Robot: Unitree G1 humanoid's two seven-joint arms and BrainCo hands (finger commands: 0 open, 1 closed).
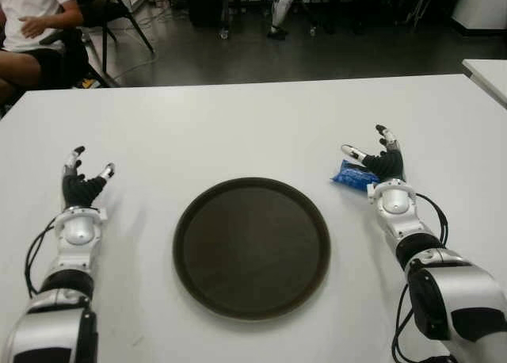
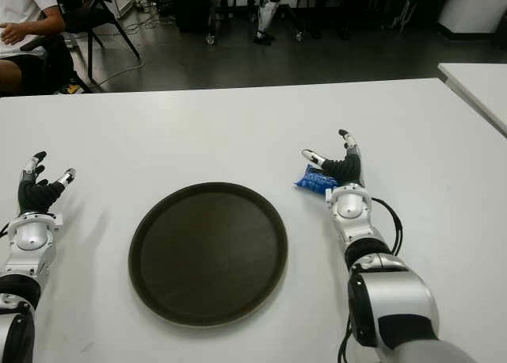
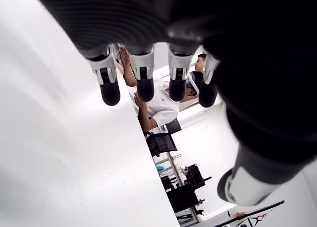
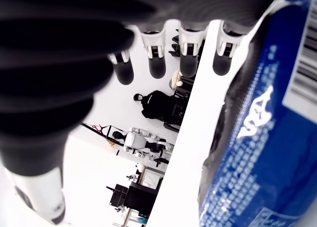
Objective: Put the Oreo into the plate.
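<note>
White table (image 1: 238,133), bare plate (image 1: 252,248), Oreo (image 1: 354,175) beside

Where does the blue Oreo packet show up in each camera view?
Left eye: Oreo packet right of centre, beside the right hand.
Right eye: same packet, right of the plate.
Left wrist: not in it.
Right wrist: fills the right side.
Shared landmark: the white table.
</note>
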